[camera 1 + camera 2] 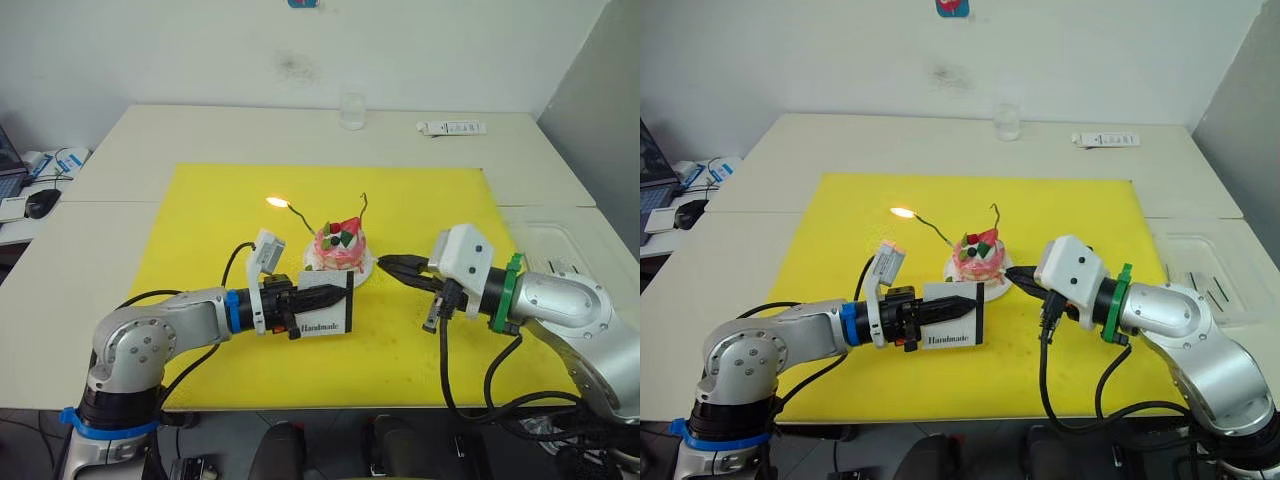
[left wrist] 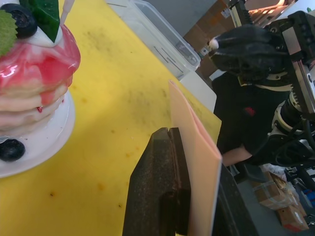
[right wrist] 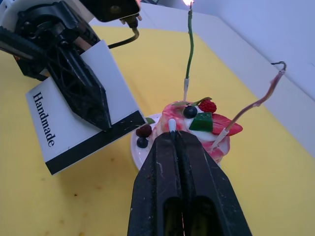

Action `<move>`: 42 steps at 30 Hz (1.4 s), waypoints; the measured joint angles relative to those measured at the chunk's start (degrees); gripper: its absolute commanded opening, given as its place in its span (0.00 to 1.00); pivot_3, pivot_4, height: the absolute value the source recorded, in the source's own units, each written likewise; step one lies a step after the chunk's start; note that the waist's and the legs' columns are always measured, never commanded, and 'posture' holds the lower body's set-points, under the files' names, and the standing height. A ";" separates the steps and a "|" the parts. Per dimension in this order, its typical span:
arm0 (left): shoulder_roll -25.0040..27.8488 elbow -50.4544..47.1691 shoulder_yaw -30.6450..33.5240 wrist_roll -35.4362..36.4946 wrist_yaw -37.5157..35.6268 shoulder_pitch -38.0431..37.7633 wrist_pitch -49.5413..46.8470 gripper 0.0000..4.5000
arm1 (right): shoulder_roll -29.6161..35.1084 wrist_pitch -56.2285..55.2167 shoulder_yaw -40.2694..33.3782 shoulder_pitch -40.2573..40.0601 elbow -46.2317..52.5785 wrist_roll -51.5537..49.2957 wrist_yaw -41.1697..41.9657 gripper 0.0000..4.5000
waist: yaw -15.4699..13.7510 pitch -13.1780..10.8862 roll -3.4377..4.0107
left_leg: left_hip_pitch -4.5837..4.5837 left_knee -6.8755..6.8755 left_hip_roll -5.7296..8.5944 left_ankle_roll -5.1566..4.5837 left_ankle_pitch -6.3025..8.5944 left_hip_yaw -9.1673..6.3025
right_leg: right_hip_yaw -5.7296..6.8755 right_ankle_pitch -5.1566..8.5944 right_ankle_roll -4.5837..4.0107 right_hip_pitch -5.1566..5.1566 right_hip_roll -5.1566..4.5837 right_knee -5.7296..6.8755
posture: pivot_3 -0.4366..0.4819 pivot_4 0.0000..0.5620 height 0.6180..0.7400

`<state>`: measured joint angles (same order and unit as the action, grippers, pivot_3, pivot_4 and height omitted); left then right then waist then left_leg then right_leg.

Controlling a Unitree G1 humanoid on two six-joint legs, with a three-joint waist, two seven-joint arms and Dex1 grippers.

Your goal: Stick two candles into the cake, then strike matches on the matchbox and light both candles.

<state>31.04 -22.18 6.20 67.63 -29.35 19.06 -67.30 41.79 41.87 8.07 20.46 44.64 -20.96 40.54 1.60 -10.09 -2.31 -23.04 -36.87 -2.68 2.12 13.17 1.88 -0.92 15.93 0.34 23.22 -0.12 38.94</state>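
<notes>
1. Both head eyes look forward and down over the yellow mat (image 1: 200,220).
2. Each wrist camera looks close along its fingers; both share the cake (image 3: 197,129).

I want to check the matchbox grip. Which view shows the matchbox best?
The right wrist view: the matchbox faces it, showing "Handmade", the black strip and the left hand gripping. Both eye views show it smaller; the left wrist view shows its edge.
</notes>
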 measured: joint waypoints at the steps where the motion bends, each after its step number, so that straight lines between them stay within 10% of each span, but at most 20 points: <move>1: 0.00 0.13 0.00 0.02 0.03 0.14 0.00 0.00 | 0.51 -0.06 1.04 0.39 -0.06 0.39 0.48 0.00 | 0.00 0.00 0.00 | 0.00 -0.01 0.00 0.00 0.00 0.00 | 0.01 0.00 0.00 0.00 0.00 0.00 | 0.48 0.27 1.00; 42: -0.71 0.67 -1.97 -0.53 -0.16 1.49 0.37 0.00 | 0.22 -8.82 8.93 2.50 -4.51 10.99 5.24 0.00 | -0.01 0.00 0.00 | 0.01 -0.03 0.00 0.00 0.00 0.00 | 0.01 0.00 0.00 0.00 0.00 0.02 | 0.48 0.27 1.00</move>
<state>30.33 -21.51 4.23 67.10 -29.51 20.55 -66.94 42.01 33.05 17.00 22.96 40.13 -9.97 45.78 1.58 -10.09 -2.31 -23.03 -36.90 -2.68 2.13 13.17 1.87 -0.91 15.92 0.34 23.21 -0.13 38.96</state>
